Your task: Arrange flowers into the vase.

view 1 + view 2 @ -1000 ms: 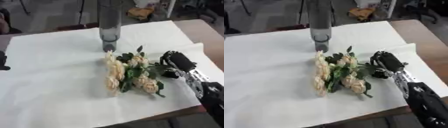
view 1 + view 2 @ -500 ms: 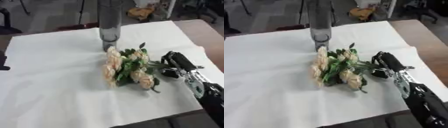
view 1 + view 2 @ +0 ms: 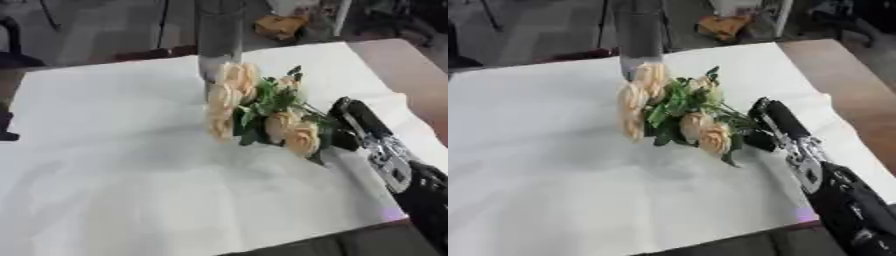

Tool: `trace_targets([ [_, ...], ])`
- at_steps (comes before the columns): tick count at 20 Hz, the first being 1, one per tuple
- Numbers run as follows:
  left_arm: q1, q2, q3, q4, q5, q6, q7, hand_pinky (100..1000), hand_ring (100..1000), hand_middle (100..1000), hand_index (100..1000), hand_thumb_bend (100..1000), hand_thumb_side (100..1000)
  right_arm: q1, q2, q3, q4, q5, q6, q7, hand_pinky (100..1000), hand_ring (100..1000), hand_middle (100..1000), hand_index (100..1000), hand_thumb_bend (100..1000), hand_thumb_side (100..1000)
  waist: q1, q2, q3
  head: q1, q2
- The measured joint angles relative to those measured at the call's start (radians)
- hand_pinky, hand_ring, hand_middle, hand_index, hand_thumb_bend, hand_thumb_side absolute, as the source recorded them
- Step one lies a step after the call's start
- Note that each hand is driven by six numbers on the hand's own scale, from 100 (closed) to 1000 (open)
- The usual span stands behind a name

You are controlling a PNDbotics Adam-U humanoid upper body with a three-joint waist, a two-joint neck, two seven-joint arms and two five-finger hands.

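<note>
Cream roses held at the stems, heads pointing toward the vase

Cream-coloured flowers [image 3: 254, 112] with green leaves hang in a bunch above the white cloth [image 3: 114, 165], their stem ends gathered in the right hand [image 3: 346, 127], whose dark fingers look curled round them, though the grip itself is partly hidden by leaves. The bunch's long axis runs from the hand at the right up and leftward, so the blooms lead and the nearest heads sit just beside the base of the tall grey vase [image 3: 219, 40], which stands upright at the cloth's far edge. The vase mouth is out of view above. For the stems to go in, the bunch likely has to be turned stems-down and raised over the vase. Only the right hand is near; a dark shape at the left edge [image 3: 5, 127] may be the left hand, and I cannot tell its state.
</note>
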Motion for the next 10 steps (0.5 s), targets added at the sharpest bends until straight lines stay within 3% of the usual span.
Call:
trace_targets([
  [10,0.0,0.0,0.0,0.0,0.0,0.0,0.002,569,718,623,665,938,615,0.0,-0.006,0.0,-0.044,-0.013,0.015,-0.001,100,100,100,136,100,870,0.0,0.0,-0.002,0.0,0.0],
])
